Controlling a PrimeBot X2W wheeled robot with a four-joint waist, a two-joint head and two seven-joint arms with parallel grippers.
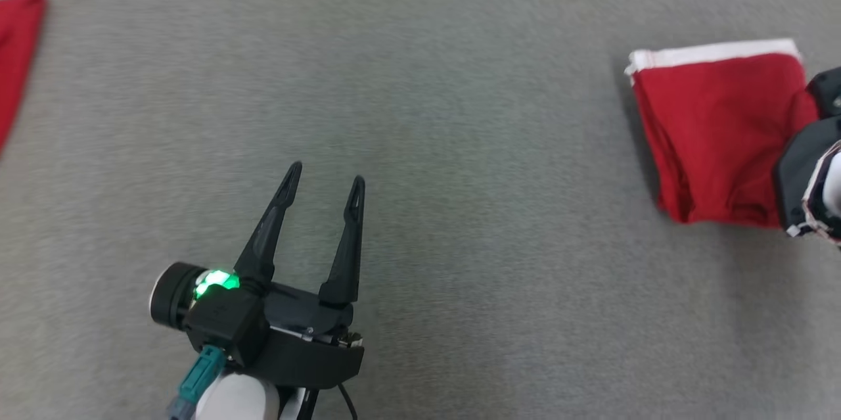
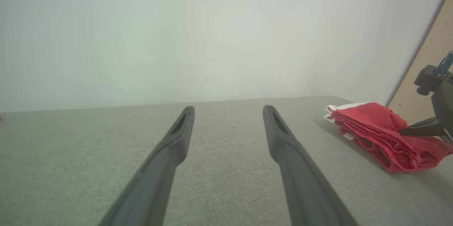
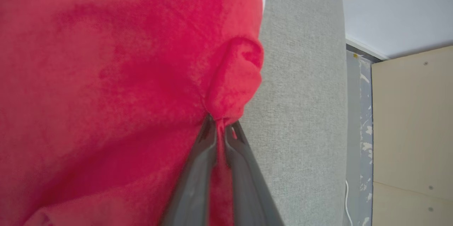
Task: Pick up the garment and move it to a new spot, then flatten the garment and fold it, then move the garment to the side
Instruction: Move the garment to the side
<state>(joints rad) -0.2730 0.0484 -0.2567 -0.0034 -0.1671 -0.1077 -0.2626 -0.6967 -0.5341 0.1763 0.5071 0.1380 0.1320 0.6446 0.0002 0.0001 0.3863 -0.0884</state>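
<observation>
Left claw (image 1: 326, 173) hovers wide open and empty over the bare grey surface (image 1: 473, 111), fingers pointing away from the robot. Farther off and well to its right lies the folded red garment (image 1: 713, 134), white band on its far side. Right claw (image 3: 220, 124) is the nearer: closed tight, pinching a fold at the garment's right edge.
</observation>
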